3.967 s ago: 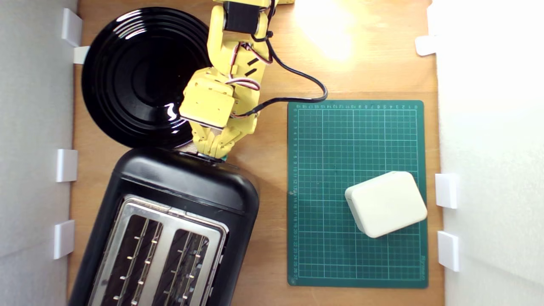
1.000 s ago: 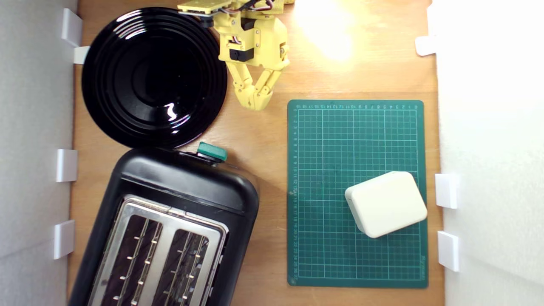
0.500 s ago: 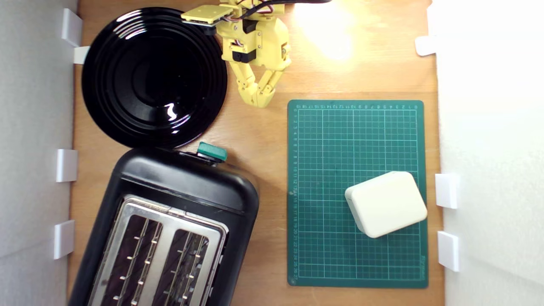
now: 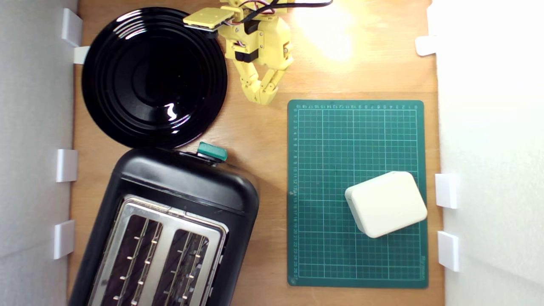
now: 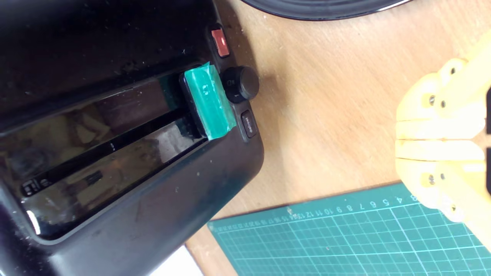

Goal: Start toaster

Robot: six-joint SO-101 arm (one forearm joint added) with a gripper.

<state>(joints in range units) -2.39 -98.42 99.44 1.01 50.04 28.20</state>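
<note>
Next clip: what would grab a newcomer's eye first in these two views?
The glossy black toaster fills the exterior view's lower left, its teal lever knob standing out on the end facing the plate. A large round black plate sits just above it, and the yellow gripper, jaws closed and empty, hovers over bare wood beside the plate. On the exterior view's right, a cream box rests on a green cutting mat.

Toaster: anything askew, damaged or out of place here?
The toaster sits skewed to the table edges, running off the exterior view's bottom; its slots look empty. Its green lever knob seems wrapped in wrinkled tape. Nothing spilled or broken. The gripper is closed, clear of it.
</note>
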